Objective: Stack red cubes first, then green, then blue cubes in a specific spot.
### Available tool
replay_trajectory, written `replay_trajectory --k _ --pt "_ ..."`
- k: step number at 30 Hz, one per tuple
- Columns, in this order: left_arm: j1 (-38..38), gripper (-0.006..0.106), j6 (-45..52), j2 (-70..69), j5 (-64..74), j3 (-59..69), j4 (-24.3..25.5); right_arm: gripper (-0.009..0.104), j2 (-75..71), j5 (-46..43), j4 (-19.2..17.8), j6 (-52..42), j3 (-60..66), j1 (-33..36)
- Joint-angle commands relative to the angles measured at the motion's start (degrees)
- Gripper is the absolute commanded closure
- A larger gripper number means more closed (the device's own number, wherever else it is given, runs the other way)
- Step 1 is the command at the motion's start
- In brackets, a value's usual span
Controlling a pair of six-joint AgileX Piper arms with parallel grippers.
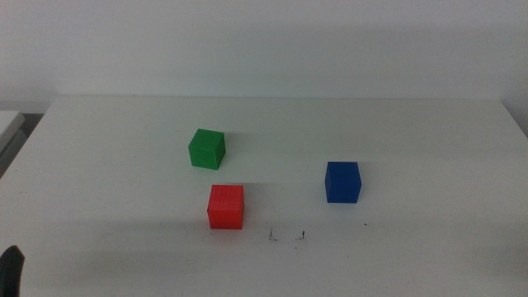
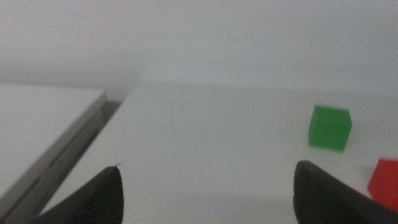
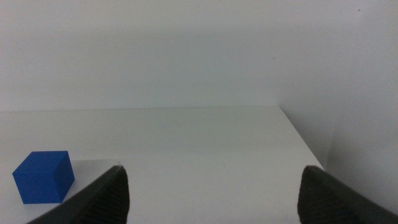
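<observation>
Three small cubes sit apart on the white table (image 1: 396, 124). The red cube (image 1: 225, 206) is nearest the front, close to the middle. The green cube (image 1: 206, 148) lies behind it, slightly to the left. The blue cube (image 1: 342, 181) is off to the right. My left gripper (image 1: 10, 268) shows only as a dark tip at the bottom left corner of the middle view. In the left wrist view the left gripper (image 2: 208, 186) is open and empty, with the green cube (image 2: 329, 127) and red cube (image 2: 385, 182) ahead. My right gripper (image 3: 211, 190) is open and empty, with the blue cube (image 3: 43, 177) off to one side.
A few small dark marks (image 1: 285, 237) dot the table just right of the red cube. A second pale surface (image 2: 37, 130) adjoins the table's left edge across a narrow gap. The table's right edge (image 3: 305, 143) shows in the right wrist view.
</observation>
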Motion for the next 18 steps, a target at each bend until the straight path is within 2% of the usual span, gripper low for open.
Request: replay_trajectory --k 1,6,11,16,18 --pt "0.1 0.007 -0.2 3.1 3.4 -3.6 0.1 0.002 -0.3 -0.5 -0.1 -0.4 0.2 -0.4" --pt "0.1 0.007 0.5 18.0 17.7 -18.7 -1.4 0.002 -0.3 -0.5 -0.1 -0.4 0.2 -0.4" --pt "0.1 0.007 6.4 35.2 29.7 -35.8 -9.4 0.002 -0.3 -0.5 -0.1 -0.4 0.2 -0.4" --pt "-0.6 0.007 9.2 51.8 41.9 -46.7 -16.9 0.002 -0.3 -0.5 -0.1 -0.4 0.2 -0.4" --pt "-3.1 0.007 9.5 57.5 43.0 -49.8 -16.7 0.002 -0.3 -0.5 -0.1 -0.4 0.2 -0.4"
